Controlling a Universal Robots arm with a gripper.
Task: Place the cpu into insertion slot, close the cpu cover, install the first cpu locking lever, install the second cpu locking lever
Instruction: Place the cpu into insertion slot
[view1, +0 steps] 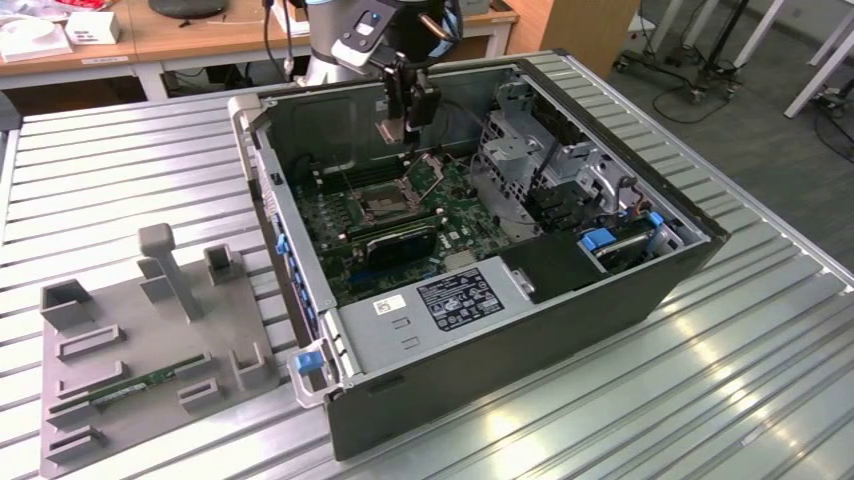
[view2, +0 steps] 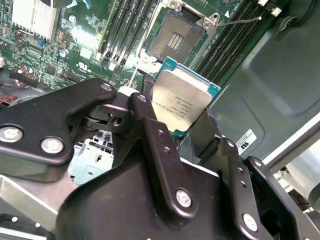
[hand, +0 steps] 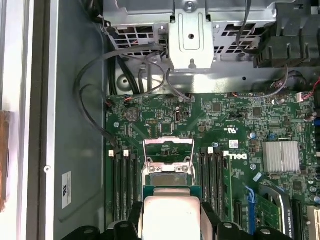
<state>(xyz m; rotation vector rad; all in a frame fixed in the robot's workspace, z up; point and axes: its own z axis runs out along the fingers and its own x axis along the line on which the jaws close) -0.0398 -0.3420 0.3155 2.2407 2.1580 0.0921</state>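
Tool (view2: 180, 111) pressed onto the cpu (view2: 182, 100), pinching it by two opposite edges between my black fingers (view2: 150, 125). The pale metal face is turned toward the second wrist view's camera, with the green border showing around it. In the first wrist view the cpu (hand: 171, 215) sits between the fingertips at the frame's edge.

In the exterior view my tool (view1: 404, 128) hangs inside the open computer case (view1: 534, 300), above the motherboard (view1: 400, 220) and clear of it. The case lies on its side on the ribbed metal table (view1: 747, 380).

Insertion slot (view2: 175, 40) is uncovered: a dark grey square with its contact field exposed and nothing seated in it. The cpu is held near the slot, apart from it, not touching.

Cpu cover (hand: 168, 150) is raised off the slot, a silvery frame with its cutout middle. A thin wire lever (view2: 242, 20) juts from the slot's corner over the black memory slots (view2: 225, 45).

A white-labelled power supply (view1: 454, 300) sits at the case's near end. A grey fixture tray (view1: 134, 370) rests on the table at the exterior view's left, close beside the case.
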